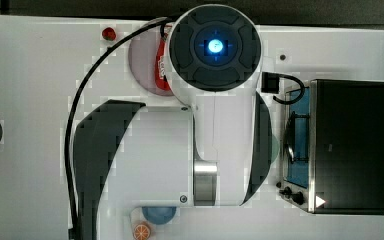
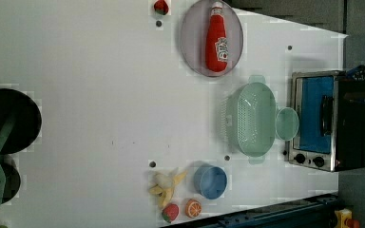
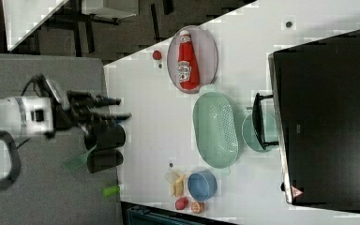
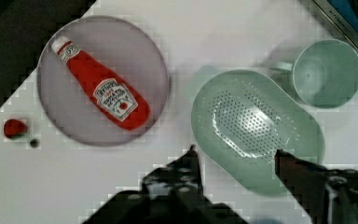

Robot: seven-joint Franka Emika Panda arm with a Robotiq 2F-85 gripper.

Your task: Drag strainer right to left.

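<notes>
Strainer [image 2: 253,118] lies upright, long axis vertical in the left view; claw [image 4: 237,161] spread wide, empty.

Wrist view: end effector [image 4: 235,156] fingers spread apart, dark tips over the near edge of the mint strainer [image 4: 256,128]. Strainer sits on white desk [image 4: 74,182]. Mint mug [image 4: 327,72] just beside its long side. Ketchup bottle [image 4: 103,91] lies on a grey plate [image 4: 140,51]. Small red strawberry [image 4: 15,128] near the plate.
</notes>
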